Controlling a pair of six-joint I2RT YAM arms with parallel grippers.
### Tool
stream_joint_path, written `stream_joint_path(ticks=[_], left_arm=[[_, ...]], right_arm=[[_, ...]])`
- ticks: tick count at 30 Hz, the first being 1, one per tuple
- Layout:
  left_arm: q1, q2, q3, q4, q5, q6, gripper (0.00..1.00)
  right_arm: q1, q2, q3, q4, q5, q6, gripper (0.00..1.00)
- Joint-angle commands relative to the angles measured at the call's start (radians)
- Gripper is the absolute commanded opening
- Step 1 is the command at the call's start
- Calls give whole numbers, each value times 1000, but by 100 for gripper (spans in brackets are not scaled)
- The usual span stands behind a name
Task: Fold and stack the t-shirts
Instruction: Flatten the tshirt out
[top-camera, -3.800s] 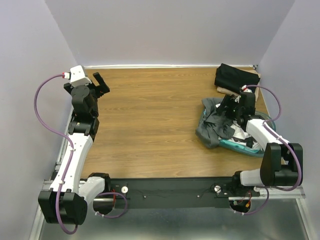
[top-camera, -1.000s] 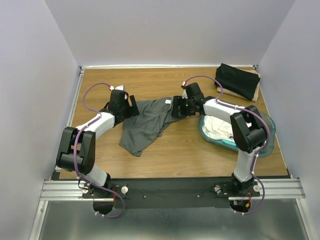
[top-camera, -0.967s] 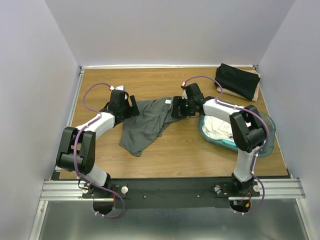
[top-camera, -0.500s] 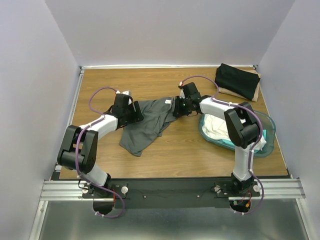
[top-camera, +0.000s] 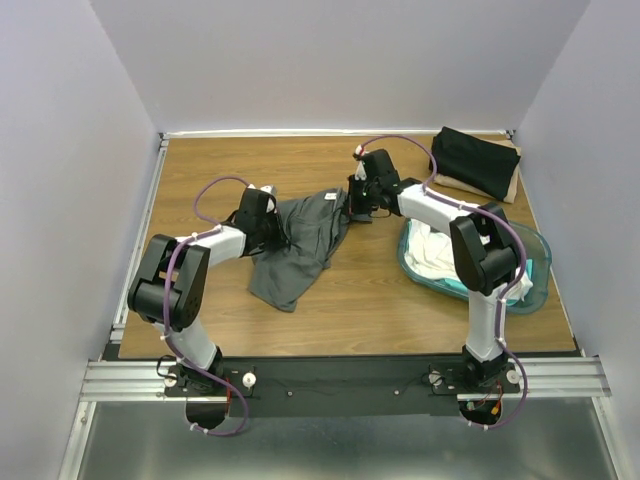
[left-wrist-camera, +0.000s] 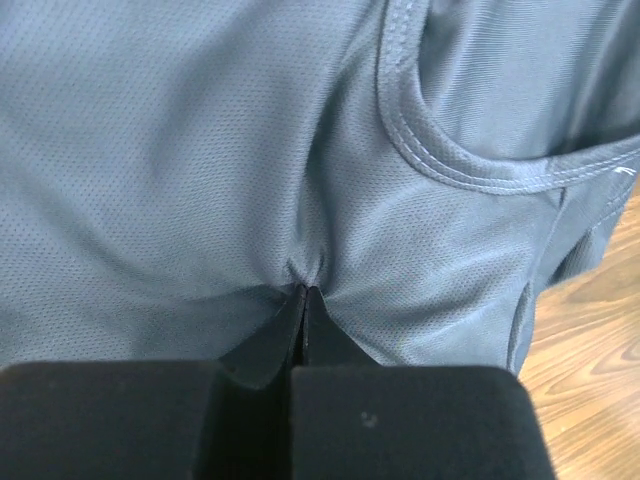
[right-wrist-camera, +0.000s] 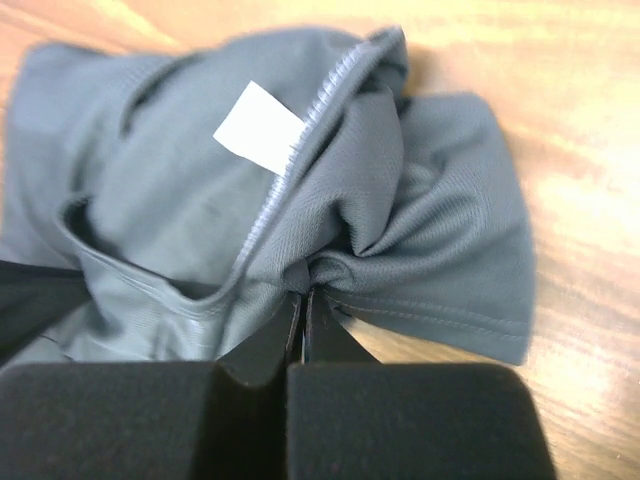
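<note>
A dark grey t-shirt lies crumpled on the wooden table, left of centre. My left gripper is shut on the grey t-shirt in from its left edge; the cloth puckers into the closed tips. My right gripper is shut on the same shirt at its upper right corner, near the white label, with fabric bunched at the tips. A black t-shirt lies folded at the back right. White t-shirts sit in the tub.
A translucent teal tub stands at the right side of the table, under my right arm's forearm. The black shirt rests on a tan sheet in the back right corner. Grey walls close the table at the back and both sides.
Both grippers have closed on the grey t-shirt. The left gripper moved right and the right gripper moved back and slightly left, so the shirt is more bunched between them.
</note>
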Motion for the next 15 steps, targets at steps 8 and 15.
stream_joint_path(ticks=[8,15], left_arm=[[39,-213,247,-151,-25,20,0],[148,-365,331,-200,56,-1,0]], right_arm=[[-42,-48,221,-68,70,-28,0],[-103,-202,298,-86,112,-50,0]])
